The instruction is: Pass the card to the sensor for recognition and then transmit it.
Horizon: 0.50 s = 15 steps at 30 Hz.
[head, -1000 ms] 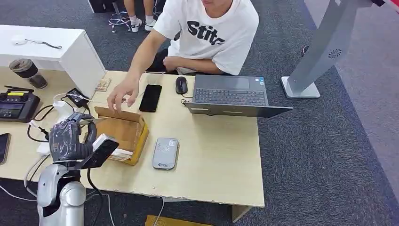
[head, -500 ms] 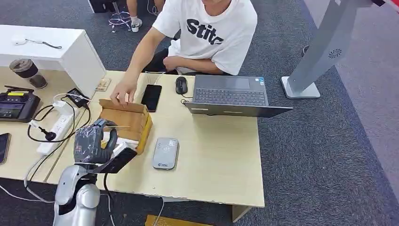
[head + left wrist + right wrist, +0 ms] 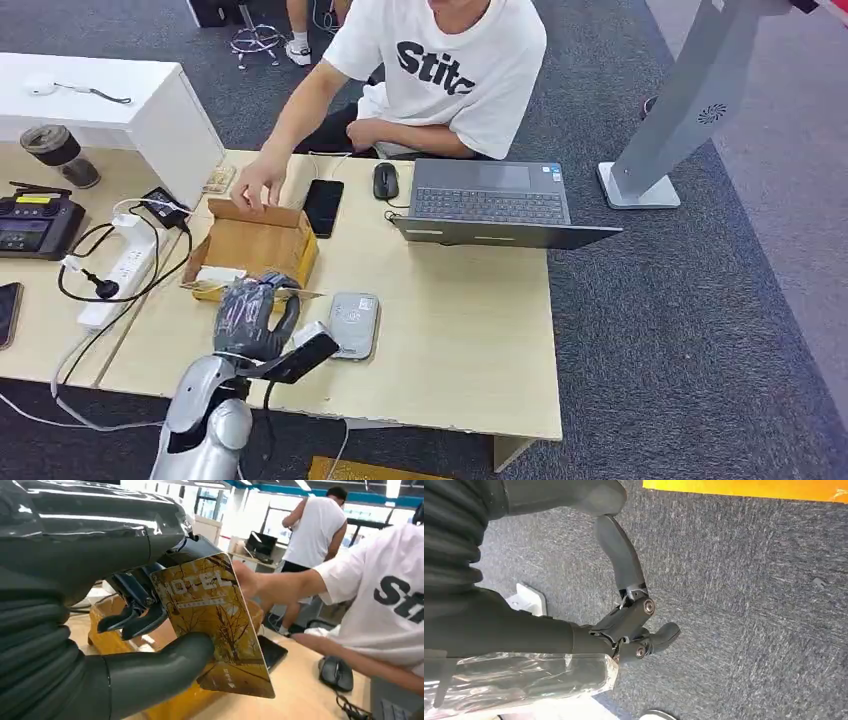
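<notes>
Golden card [image 3: 215, 625]: we see it pinched between our left hand's [image 3: 250, 315] thumb and dark fingers [image 3: 132, 622], above the table [image 3: 450, 330], just beside the grey sensor [image 3: 352, 325].
Cardboard box [image 3: 255, 245]: behind our hand; a person's hand [image 3: 258, 186] touches its far flap.
Right hand [image 3: 629, 615]: fingers loosely parted, grasping nothing, over carpet.

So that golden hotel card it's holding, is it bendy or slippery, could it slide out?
The card looks stiff: it stays flat though the left hand pinches only one edge. It is probably light, being so thin. Its printed face looks smooth, so it might slip between the thumb and fingers.
</notes>
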Available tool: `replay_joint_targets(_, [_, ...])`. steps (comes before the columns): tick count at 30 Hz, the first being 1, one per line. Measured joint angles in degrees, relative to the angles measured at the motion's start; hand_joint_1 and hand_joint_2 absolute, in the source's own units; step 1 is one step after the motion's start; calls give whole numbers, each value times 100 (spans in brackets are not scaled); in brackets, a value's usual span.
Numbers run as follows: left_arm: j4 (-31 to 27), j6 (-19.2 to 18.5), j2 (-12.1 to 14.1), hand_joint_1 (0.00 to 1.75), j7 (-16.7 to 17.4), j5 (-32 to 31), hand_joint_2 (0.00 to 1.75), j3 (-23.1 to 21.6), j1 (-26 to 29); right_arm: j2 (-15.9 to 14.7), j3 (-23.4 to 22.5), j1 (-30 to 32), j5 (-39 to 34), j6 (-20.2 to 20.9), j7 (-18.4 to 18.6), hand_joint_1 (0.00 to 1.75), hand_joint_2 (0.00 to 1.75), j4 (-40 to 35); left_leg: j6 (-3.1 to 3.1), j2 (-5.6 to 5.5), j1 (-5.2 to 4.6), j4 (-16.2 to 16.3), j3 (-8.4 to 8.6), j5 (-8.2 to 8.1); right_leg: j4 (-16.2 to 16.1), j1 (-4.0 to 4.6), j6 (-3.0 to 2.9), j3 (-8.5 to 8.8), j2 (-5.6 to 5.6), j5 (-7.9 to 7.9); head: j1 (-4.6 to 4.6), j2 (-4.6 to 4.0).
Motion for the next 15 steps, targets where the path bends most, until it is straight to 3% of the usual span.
replay_joint_targets(15, [1001, 26, 123, 175, 339, -413, 175, -218, -17, 31, -63, -1, 171, 20, -2, 0, 175, 55, 0, 0, 0, 0, -1, 0, 0, 0, 0, 0, 0, 0, 2, 0])
